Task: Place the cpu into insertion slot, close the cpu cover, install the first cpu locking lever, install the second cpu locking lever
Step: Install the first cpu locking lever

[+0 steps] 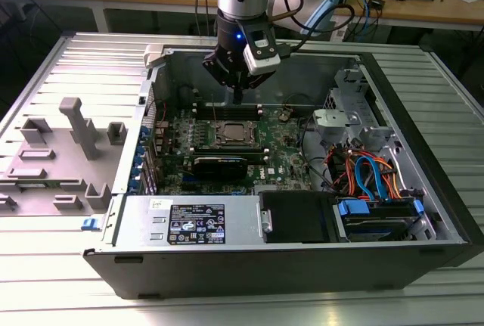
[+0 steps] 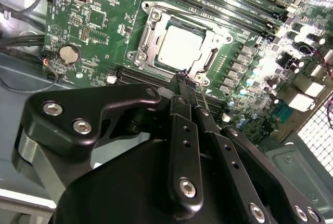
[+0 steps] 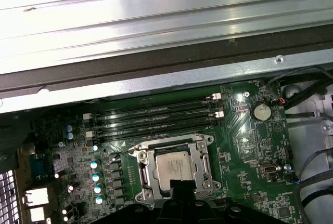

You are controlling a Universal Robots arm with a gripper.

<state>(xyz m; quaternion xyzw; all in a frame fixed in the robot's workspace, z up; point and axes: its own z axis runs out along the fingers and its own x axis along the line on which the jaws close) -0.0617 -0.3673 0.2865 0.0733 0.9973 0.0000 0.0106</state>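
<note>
On a ribbed metal table [image 1: 91, 61], the cpu [image 1: 233, 135] is seated in the insertion slot [image 2: 139, 56] under the cpu cover [image 2: 154, 36], at six o'clock of the gripper [image 1: 237, 99], jaws pressed together, nothing seen held.

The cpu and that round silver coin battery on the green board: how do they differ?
The cpu is square; the coin battery is round. The cpu is clearly larger than the coin battery. The cpu sits framed by the cpu cover; the coin battery sits by the board's edge. Both are silvery and lie flat on the green board.
</note>
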